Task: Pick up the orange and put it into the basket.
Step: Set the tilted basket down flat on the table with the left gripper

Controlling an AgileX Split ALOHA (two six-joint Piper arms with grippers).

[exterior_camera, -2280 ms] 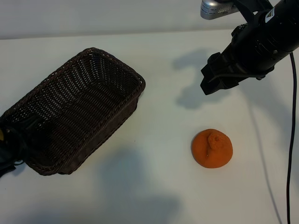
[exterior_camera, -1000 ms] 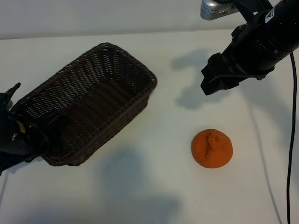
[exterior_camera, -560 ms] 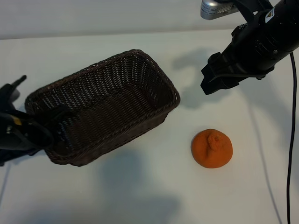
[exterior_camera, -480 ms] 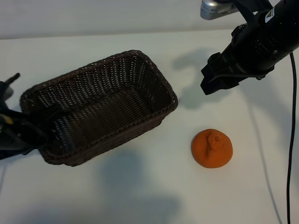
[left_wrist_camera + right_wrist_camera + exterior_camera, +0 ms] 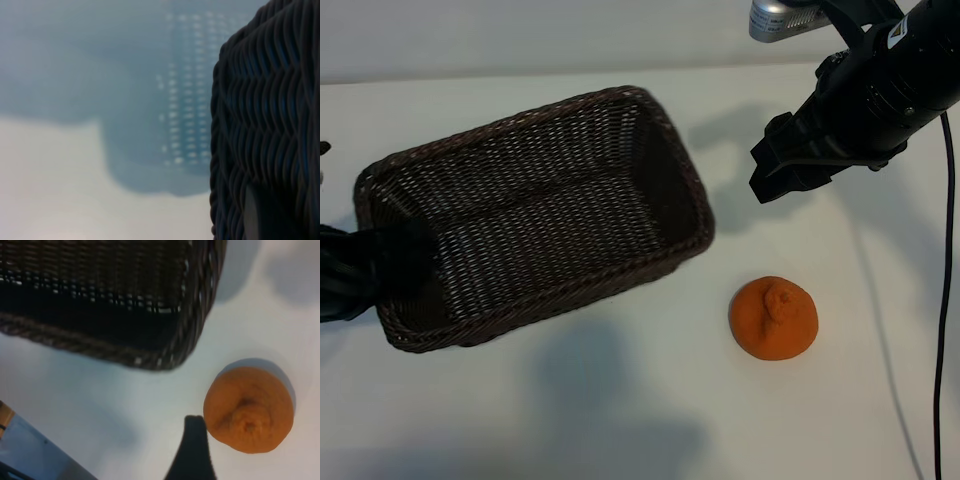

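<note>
1. The left gripper is clamped narrowly on the near end wall of the rectangular dark brown woven wicker basket, which stretches away from that claw toward the middle of the white table.
2. Since the earlier pictures the basket has swung round: its far end, once angled away, now lies closer to the round matte orange fruit with a raised nub.
3. The orange has not moved; it sits on the table below the right gripper, apart from it.
4. That claw hangs above with its jaws wide and holding nothing.
5. Judged from this, the shorter gap should ease the drop, but the pick-up itself is not yet begun.
</note>
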